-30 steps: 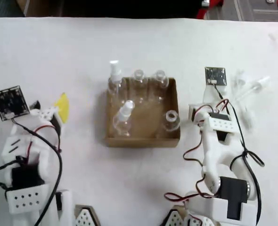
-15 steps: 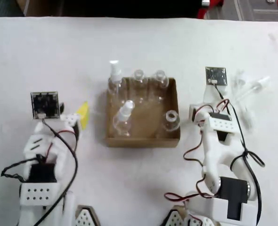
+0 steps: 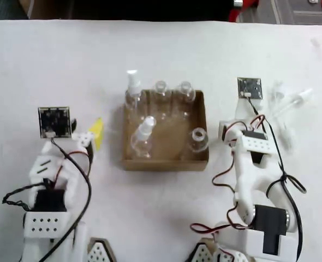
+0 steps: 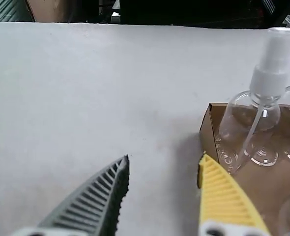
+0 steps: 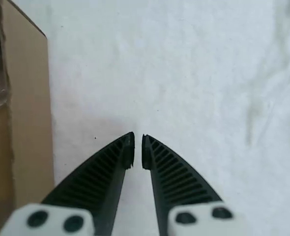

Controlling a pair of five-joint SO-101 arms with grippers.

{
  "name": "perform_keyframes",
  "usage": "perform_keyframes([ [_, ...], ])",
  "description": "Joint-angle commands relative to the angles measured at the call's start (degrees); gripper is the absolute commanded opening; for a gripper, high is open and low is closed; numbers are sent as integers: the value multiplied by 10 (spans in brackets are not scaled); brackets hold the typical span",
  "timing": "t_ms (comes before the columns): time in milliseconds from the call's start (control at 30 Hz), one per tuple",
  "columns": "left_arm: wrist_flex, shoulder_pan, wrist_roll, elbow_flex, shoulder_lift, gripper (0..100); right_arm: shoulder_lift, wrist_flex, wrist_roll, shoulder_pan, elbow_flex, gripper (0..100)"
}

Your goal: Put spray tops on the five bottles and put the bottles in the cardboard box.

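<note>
The cardboard box (image 3: 130, 161) sits mid-table with several clear bottles in it. Two carry white spray tops: one at the back left corner (image 3: 132, 90) (image 4: 255, 123), one nearer the front left (image 3: 143, 135). Three open-necked bottles stand at the back (image 3: 161, 90) (image 3: 185, 93) and front right (image 3: 198, 140). Loose spray tops (image 3: 294, 101) lie on the table right of the box. My left gripper (image 4: 163, 169) (image 3: 90, 136) is open just left of the box, with nothing between its fingers. My right gripper (image 5: 137, 147) is shut and empty over the table right of the box wall (image 5: 29, 103).
A white cloth (image 3: 68, 60) covers the table. The left arm's body (image 3: 49, 202) and the right arm's body (image 3: 254, 185) with red and black cables stand at the front. The table's far edge (image 3: 161, 21) borders a dark floor.
The left arm swung right toward the box's left side, then held still. The right arm, box and bottles have not moved.
</note>
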Motion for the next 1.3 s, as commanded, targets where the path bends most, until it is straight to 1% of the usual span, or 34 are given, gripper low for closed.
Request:
perform_keyframes([
  [0,-19,7,-6,-4,-7,209,-14,-7,3,6,-4,22],
  [733,-19,8,-7,-3,-7,207,-14,-6,3,7,-6,22],
  [833,-19,7,-7,-1,-7,207,-29,-6,3,20,-7,22],
  [867,-22,7,-7,4,-8,207,-44,-6,3,27,-10,22],
  [933,-52,7,-7,21,-10,207,-83,1,1,46,-12,22],
  [1067,-116,4,-8,55,-7,207,-190,48,-40,49,-23,22],
  [1200,-122,3,-8,59,-7,207,-327,124,-44,19,-67,22],
  [1267,-120,3,-8,59,-9,207,-389,188,-44,-19,-107,46],
])
